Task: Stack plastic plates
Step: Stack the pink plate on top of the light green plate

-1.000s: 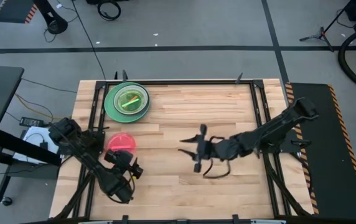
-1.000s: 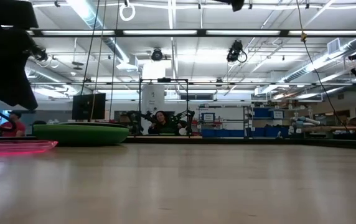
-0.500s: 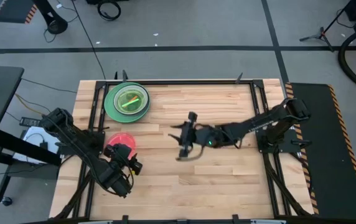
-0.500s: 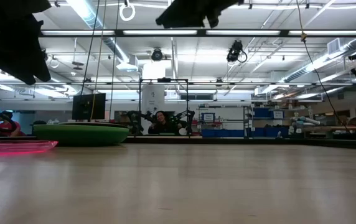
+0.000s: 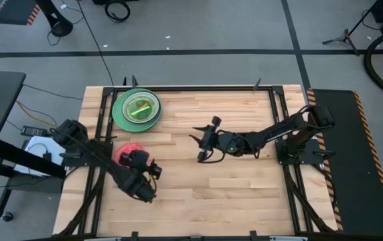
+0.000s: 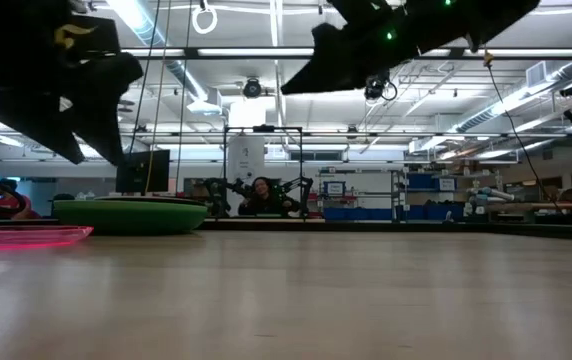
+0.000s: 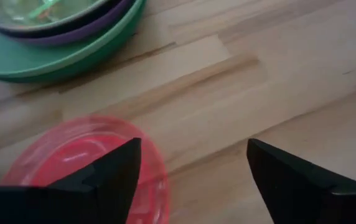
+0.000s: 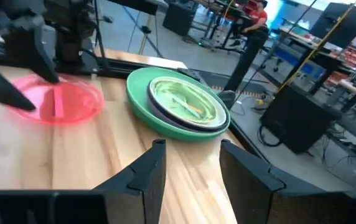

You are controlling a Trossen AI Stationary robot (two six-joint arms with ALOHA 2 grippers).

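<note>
red plate left to stack

left gripper [image 5: 152,170] hovering at the near-left of the table [image 5: 245,201], fingers spread wide and holding nothing, tips framing the near rim of the red plate [image 7: 88,165] in its wrist view. likely lined up to take that rim. red plate lying flat on bare wood, alone, just short of the stack [image 5: 136,108] at the far-left corner: green plate at the bottom, purple above, paler small ones nested on top. right gripper [image 5: 203,142] held above mid-table, fingers partly apart, empty, pointed toward the stack, probably kept clear of the left arm's work.
</note>
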